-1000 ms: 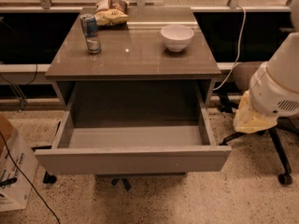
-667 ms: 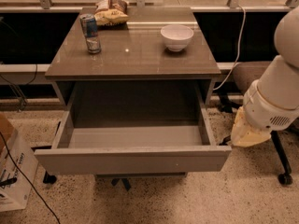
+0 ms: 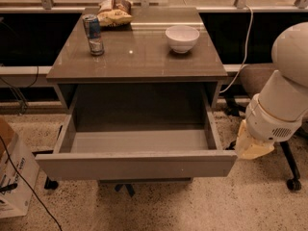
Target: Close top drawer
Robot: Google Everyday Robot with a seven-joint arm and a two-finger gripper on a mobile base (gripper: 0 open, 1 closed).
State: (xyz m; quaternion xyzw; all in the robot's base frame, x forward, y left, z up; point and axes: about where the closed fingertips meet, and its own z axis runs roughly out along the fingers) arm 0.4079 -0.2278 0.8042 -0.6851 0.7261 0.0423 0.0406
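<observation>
The top drawer [image 3: 134, 165] of the grey-taupe cabinet stands pulled far out. Its flat handleless front panel faces me and its deep grey box [image 3: 139, 141] is empty. My white arm [image 3: 281, 102] comes down at the right of the cabinet. The gripper [image 3: 251, 146], a cream-coloured end piece, hangs just beside the drawer's front right corner, at about the height of the front panel's top edge. I cannot tell whether it touches the drawer.
On the cabinet top [image 3: 139, 61] stand a drink can [image 3: 93, 34], a white bowl [image 3: 182, 38] and a snack bag [image 3: 114, 12]. A cardboard box [image 3: 14, 177] sits on the floor at the left. A wheeled chair base [image 3: 291, 179] and a white cable [image 3: 246, 42] are at the right.
My arm has come lower and the gripper has moved left, toward the drawer's front right corner. The drawer has not moved.
</observation>
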